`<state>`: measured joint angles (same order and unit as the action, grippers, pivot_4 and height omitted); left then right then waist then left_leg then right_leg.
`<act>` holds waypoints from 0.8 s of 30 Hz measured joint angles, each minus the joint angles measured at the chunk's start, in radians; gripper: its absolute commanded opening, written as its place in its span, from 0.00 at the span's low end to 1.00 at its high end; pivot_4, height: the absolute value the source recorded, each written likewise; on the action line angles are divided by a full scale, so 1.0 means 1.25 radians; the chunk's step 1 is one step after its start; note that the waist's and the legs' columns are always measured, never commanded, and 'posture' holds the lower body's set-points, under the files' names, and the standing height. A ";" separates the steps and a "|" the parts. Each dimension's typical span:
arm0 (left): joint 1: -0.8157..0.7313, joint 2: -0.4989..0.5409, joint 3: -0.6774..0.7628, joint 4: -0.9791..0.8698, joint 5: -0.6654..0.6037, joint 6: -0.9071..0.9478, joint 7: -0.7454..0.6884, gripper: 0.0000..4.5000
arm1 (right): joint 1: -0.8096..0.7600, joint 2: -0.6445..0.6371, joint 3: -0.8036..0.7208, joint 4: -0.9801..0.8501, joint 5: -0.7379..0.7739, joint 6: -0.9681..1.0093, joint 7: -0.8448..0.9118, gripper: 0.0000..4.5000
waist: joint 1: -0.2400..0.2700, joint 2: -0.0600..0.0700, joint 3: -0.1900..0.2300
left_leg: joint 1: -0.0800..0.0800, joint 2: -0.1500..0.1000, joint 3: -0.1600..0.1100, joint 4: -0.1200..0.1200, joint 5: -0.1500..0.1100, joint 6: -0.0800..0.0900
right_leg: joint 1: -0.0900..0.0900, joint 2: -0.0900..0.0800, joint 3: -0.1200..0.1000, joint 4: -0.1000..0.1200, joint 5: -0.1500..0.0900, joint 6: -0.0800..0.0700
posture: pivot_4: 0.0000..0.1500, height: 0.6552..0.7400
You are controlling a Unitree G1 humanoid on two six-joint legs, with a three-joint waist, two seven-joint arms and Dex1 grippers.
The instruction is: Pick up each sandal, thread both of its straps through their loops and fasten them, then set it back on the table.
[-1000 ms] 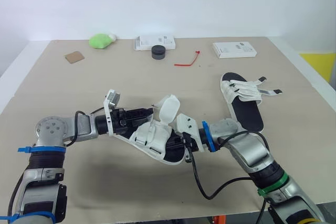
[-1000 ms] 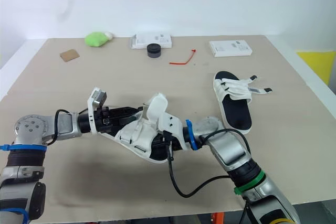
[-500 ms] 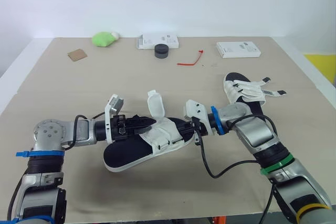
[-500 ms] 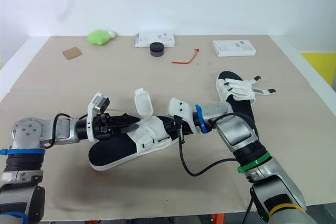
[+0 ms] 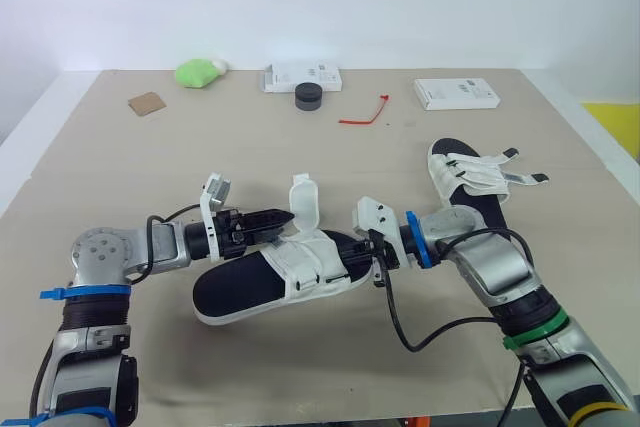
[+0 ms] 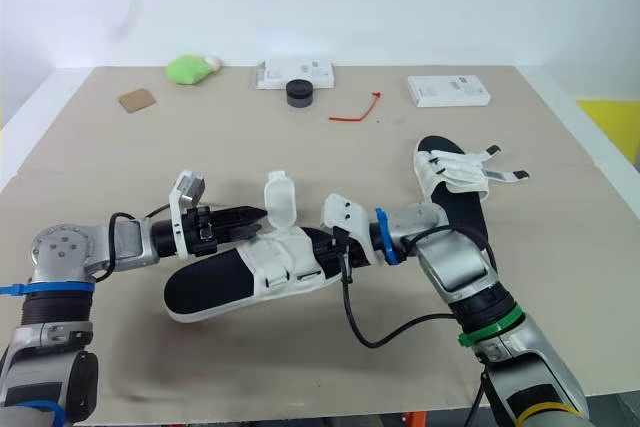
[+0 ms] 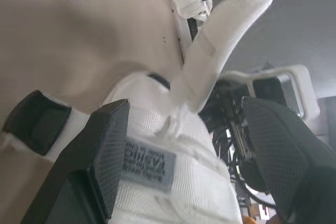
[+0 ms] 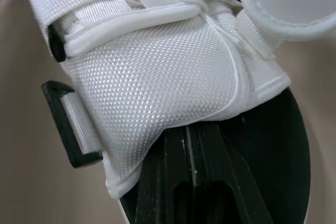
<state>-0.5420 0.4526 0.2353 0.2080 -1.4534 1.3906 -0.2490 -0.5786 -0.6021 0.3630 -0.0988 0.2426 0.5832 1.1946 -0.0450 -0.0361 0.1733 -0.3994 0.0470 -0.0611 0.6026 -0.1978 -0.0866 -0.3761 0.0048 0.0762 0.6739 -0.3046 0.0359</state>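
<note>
The near sandal (image 5: 250, 285), black-soled with white straps, lies sole-down on the table (image 5: 120, 167) between my arms. Its wide front strap (image 8: 157, 72) is folded over the foot bed, and one rounded strap flap (image 5: 303, 202) stands upright. My left gripper (image 5: 283, 218) is open just left of that flap, and the left wrist view shows the strap (image 7: 220, 51) between its spread fingers (image 7: 100, 150). My right gripper (image 5: 352, 252) is shut on the sandal's right end, under the white strap. The second sandal (image 5: 470, 187) lies at the right with its straps loose.
Along the back edge are a green lump (image 5: 198, 73), a white box (image 5: 300, 78), a black round cap (image 5: 308, 97), a red tie (image 5: 362, 112) and another white box (image 5: 455, 94). A brown card (image 5: 146, 104) lies at the back left.
The near sandal has swung round at about the same height. My left gripper has stayed by the upright flap. My right gripper stays clamped on it.
</note>
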 measured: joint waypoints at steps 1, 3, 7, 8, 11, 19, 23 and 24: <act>0.000 -0.003 0.000 -0.001 0.003 -0.001 0.000 0.78 | 0.003 0.000 0.000 -0.008 0.005 0.009 0.000 0.00 | 0.000 0.000 0.000 | 0.000 0.000 0.000 0.000 0.000 0.000 | 0.000 0.000 0.000 0.000 0.000 0.000 | 1.00 1.00; 0.000 -0.007 0.000 -0.003 0.008 -0.001 0.000 0.78 | 0.013 0.000 -0.001 -0.027 0.016 0.029 0.000 0.00 | 0.000 0.000 0.000 | 0.000 0.000 0.000 0.000 0.000 0.000 | 0.000 0.000 0.000 0.000 0.000 0.000 | 1.00 1.00; 0.000 -0.021 0.003 -0.009 0.015 -0.011 0.006 0.78 | 0.029 0.000 -0.001 -0.059 0.028 0.059 -0.001 0.00 | 0.000 0.000 0.000 | 0.000 0.000 0.000 0.000 0.000 0.000 | 0.000 0.000 0.000 0.000 0.000 0.000 | 1.00 1.00; 0.000 -0.025 0.004 -0.011 0.016 -0.013 0.007 0.78 | 0.032 0.000 -0.002 -0.062 0.032 0.063 -0.002 0.00 | 0.000 0.000 0.000 | 0.000 0.000 0.000 0.000 0.000 0.000 | 0.000 0.000 0.000 0.000 0.000 0.000 | 1.00 1.00; 0.000 -0.032 0.008 -0.016 0.016 -0.015 0.020 0.78 | 0.047 0.008 -0.012 -0.078 0.045 0.084 -0.018 0.00 | -0.001 0.000 0.000 | 0.000 0.000 0.000 0.000 0.000 0.000 | 0.000 0.000 0.000 0.000 0.000 0.000 | 1.00 1.00; -0.074 -0.122 0.024 0.027 0.012 -0.039 0.105 0.78 | 0.066 0.031 -0.015 -0.084 0.056 0.090 -0.055 0.00 | -0.001 0.000 0.000 | -0.001 0.000 -0.002 0.001 0.000 0.000 | 0.000 0.001 -0.001 0.000 0.001 0.000 | 1.00 1.00; -0.146 -0.157 0.061 0.090 -0.029 -0.057 0.159 0.78 | 0.075 0.033 -0.015 -0.087 0.056 0.081 -0.066 0.00 | -0.002 0.000 0.000 | -0.002 0.000 -0.003 0.001 0.000 0.000 | 0.000 0.001 -0.002 0.000 0.001 0.000 | 1.00 1.00; -0.158 -0.158 0.066 0.095 -0.038 -0.058 0.162 0.78 | 0.076 0.033 -0.014 -0.089 0.056 0.079 -0.067 0.00 | -0.002 0.000 0.000 | -0.002 0.000 -0.003 0.001 0.000 0.000 | 0.000 0.001 -0.002 0.000 0.001 0.000 | 1.00 1.00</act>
<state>-0.7394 0.2552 0.3172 0.3269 -1.5010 1.3181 -0.0462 -0.4834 -0.5613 0.3449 -0.2103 0.3123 0.6817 1.1103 -0.0478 -0.0365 0.1738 -0.4013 0.0470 -0.0645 0.6041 -0.1972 -0.0867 -0.3762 0.0064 0.0737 0.6740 -0.3037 0.0360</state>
